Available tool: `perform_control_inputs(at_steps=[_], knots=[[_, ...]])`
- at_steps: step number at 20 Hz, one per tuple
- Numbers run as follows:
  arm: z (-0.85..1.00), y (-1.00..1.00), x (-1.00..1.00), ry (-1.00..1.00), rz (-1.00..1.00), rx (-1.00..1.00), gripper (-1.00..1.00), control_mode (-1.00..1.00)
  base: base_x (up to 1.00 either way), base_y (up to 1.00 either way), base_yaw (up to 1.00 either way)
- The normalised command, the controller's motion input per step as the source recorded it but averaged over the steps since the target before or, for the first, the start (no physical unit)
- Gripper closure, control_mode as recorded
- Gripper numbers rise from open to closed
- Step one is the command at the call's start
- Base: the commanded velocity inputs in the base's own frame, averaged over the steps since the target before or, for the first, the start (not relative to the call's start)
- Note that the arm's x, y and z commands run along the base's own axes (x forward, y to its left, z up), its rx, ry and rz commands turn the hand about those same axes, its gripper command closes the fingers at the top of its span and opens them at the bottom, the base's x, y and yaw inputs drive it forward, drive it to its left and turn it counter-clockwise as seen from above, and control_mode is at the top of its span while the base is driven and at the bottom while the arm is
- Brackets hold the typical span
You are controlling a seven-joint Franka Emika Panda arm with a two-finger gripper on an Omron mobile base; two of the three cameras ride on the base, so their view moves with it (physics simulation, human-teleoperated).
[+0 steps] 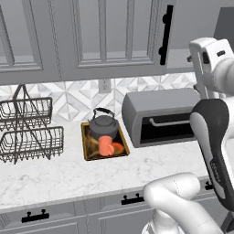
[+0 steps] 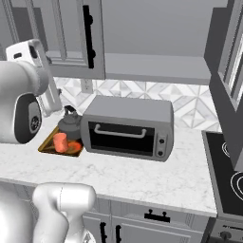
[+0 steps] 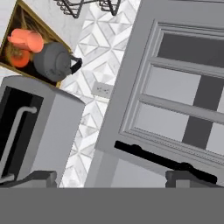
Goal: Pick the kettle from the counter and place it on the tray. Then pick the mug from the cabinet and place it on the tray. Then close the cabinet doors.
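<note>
We saw the kettle and the mug both sitting on the tray on the tabletop. The cabinet door looked clearly open. Our end effector was spread wide, holding nothing.

Toaster oven crowds the tray from the right; wire baskets stand left. Bare counter lies open in front; cabinet door overhangs above.
</note>
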Motion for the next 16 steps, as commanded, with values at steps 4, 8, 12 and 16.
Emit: perform_control_inputs(at_steps=[4,8,12,16], knots=[[0.0,-0.53,-0.27,0.0,-0.1,-0.07,-1.0,-1.0,0.0,0.0,0.0],[0.0,-0.75,-0.17,0.0,-0.19,0.0,-1.0,-1.0,0.0,0.0,0.0],[0.0,-0.85,-0.12,0.0,-0.31,0.0,-1.0,-1.0,0.0,0.0,0.0],[0.0,-0.82,-0.2,0.0,-0.41,0.0,-1.0,-1.0,0.0,0.0,0.0]])
